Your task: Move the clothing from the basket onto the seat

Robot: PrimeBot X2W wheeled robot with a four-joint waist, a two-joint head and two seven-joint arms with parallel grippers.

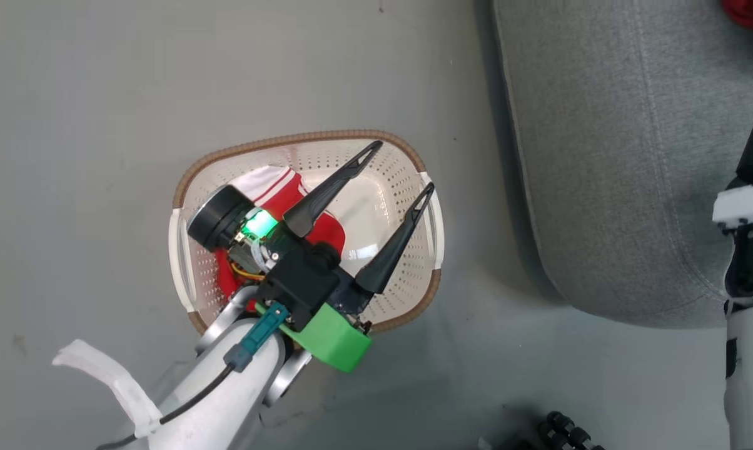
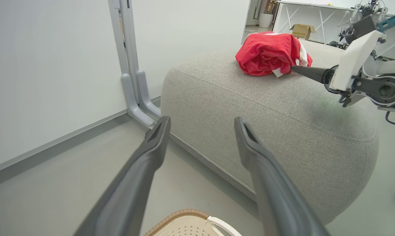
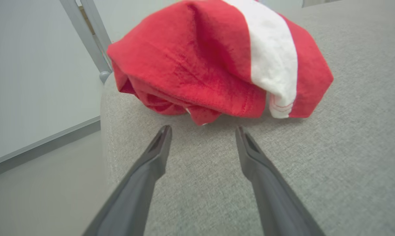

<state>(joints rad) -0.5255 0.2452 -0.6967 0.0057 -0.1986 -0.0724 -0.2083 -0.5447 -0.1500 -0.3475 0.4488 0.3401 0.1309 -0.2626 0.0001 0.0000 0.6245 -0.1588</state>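
Left pincer (image 1: 403,165): spread wide, nothing between the fingers. It hangs above the basket, with the fingers pointing across its open inside toward the seat.
Right pincer (image 3: 203,128): spread, pinching nothing. The fingertips are low over the seat top, right at the near edge of the seat garment; cannot tell if a tip touches the cloth.
Basket (image 1: 301,139): cream, perforated, with a brown woven-look rim and white side handles. It stands on the floor (image 1: 101,125) near the seat, not touching it.
Basket garment (image 1: 281,187): red with white stripes, crumpled inside the basket on its left side and partly hidden under the left wrist.
Seat (image 1: 601,156): big grey woven cushion with a rounded corner and a stitched seam.
Seat garment (image 3: 200,65): red bunched bundle with a broad white stripe, lying on the seat top near the end by the grey post (image 2: 128,65).
Wall (image 2: 53,65): plain and pale, behind the post.
Cardboard box (image 2: 301,31): far background, beyond the seat.
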